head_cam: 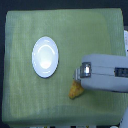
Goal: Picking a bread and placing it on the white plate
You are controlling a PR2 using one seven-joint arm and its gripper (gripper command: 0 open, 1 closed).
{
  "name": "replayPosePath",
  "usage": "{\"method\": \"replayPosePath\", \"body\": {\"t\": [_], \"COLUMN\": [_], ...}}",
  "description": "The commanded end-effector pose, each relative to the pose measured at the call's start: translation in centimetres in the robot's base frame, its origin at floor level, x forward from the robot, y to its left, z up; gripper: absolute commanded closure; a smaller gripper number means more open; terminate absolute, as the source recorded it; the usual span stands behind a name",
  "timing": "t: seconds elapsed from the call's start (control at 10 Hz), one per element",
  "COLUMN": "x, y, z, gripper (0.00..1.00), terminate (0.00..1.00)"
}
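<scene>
One arm and two task items are on record for you, all seen from the exterior view above a green cloth [30, 100].

Item 1, the white plate [45, 56]: round, glossy, lying flat on the cloth toward the exterior view's left, nothing on it. You will find it well apart from the arm and from the bread.

Item 2, the bread [75, 90]: small golden-orange lump with a bumpy crust, resting on the cloth in the lower middle, toward the exterior view's right of the plate. Only its lower part shows to you; the upper part is hidden under the end of the arm.

Item 3, the arm [107, 74]: a pale grey housing that enters from the exterior view's right edge and reaches toward the middle. Its gripper [78, 77] sits at the inner end, directly over the bread's upper part and touching or nearly touching it in this view.

Note on the fingers: they are too small and blurred here for you to read. You cannot tell whether they stand apart, are closed, or hold the bread.

Item 4, the cloth: it covers nearly the whole frame, faintly creased.
</scene>
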Motion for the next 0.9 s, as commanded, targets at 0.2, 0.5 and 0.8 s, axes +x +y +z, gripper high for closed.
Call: {"method": "replayPosePath", "body": {"t": [0.2,0.5,0.8], "x": [1.0,1.3,2.0], "y": [0.8,0.6,0.6], "z": [1.1,1.5,2.9], "gripper": [1.0,1.0,1.0], "terminate": [0.0,0.0,0.0]}}
